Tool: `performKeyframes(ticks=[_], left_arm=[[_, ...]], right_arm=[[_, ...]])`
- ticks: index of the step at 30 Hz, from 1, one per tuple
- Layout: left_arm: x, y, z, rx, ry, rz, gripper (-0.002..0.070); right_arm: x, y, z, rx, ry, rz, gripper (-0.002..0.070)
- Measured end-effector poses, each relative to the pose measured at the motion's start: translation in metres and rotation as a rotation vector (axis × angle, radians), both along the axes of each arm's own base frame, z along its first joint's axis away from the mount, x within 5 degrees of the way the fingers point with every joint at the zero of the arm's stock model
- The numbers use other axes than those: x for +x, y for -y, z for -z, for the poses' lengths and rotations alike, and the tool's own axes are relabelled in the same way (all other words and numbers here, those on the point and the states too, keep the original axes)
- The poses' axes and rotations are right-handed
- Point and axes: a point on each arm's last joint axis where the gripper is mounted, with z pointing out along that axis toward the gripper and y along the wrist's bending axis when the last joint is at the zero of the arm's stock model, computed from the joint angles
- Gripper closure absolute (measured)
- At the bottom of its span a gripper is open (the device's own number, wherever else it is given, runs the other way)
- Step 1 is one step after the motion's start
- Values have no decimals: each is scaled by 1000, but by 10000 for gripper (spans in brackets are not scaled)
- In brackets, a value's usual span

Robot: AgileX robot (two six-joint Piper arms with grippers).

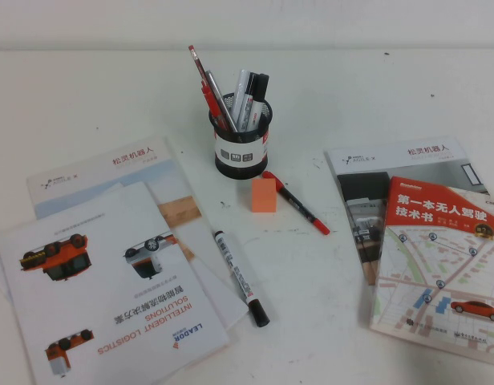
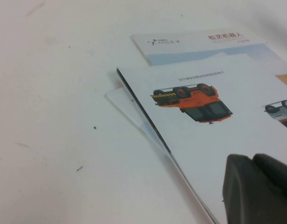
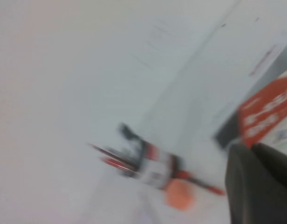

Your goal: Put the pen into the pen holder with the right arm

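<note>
The pen, a thick white marker with a black cap, lies on the white table in front of the pen holder, beside the edge of the left brochures. The pen holder is a black mesh cup with a white label, standing upright and holding several pens. Neither arm shows in the high view. My right gripper is shut and empty, away from the table's middle; its blurred view shows the pen holder at a distance, not the pen. My left gripper is shut and empty, off to the side of the left brochures.
An orange block and a slim red-and-black pen lie just in front of the holder. Stacked brochures cover the left front. A booklet with a map cover lies at the right.
</note>
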Motion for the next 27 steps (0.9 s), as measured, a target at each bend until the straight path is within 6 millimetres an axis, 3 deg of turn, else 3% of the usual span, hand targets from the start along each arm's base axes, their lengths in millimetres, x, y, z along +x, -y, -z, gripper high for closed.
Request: performKeyframes(ticks=[2,4,13,17,21,27], left_arm=[[0,0,0,0,0,0,678],[0,0,0,0,0,0,678],[0,0,0,0,0,0,678],[0,0,0,0,0,0,678],[0,0,0,0,0,0,678],[0,0,0,0,0,0,677]], right_arm=[[0,0,-3,193,-5,2,695],[0,0,-3,270,-10,0,695],[-1,-4,0,216,-44,-44,695],[-2,-7,-2,85,-29,-75,695],[2,-13,-26,-151,-60,-152,695],[36,-25,-69,-539,-289,-374,695]])
